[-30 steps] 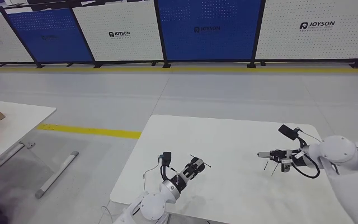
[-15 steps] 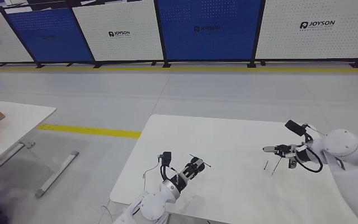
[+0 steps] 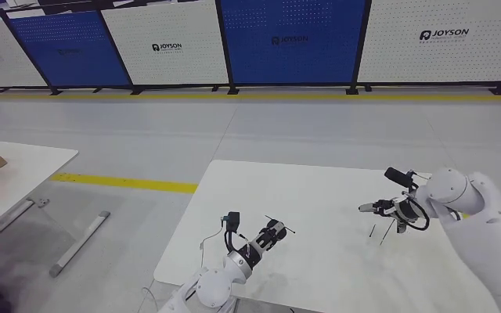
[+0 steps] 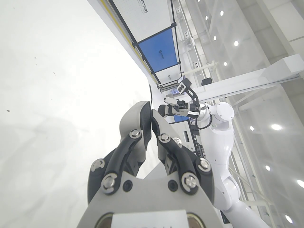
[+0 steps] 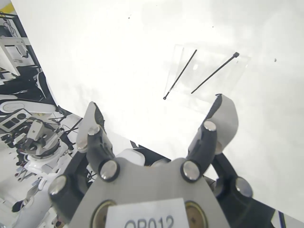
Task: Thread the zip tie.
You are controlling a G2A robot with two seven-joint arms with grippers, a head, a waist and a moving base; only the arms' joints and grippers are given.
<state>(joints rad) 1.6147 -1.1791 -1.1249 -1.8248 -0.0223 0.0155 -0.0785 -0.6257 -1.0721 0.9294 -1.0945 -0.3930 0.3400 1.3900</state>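
Note:
My left gripper (image 3: 275,230) sits near the table's front left edge, shut on a thin black zip tie (image 3: 286,228) that crosses its tip. In the left wrist view that zip tie (image 4: 150,94) pokes out past the closed fingers (image 4: 144,117). My right gripper (image 3: 368,208) hovers open over the right part of the table with nothing between its fingers. Just below it lie two more black zip ties (image 3: 373,231) (image 3: 385,233). The right wrist view shows my open right gripper (image 5: 156,102) short of those two ties (image 5: 180,74) (image 5: 215,73), which rest on a clear sheet (image 5: 237,72).
The white table (image 3: 313,188) has bare room between the two arms. Its front edge (image 5: 152,147) runs well clear of my right gripper. A second white table (image 3: 31,168) stands apart at the far left, across the floor.
My right gripper first drew back to the right, then came left again and its wrist turned. The left arm and its zip tie have stayed put.

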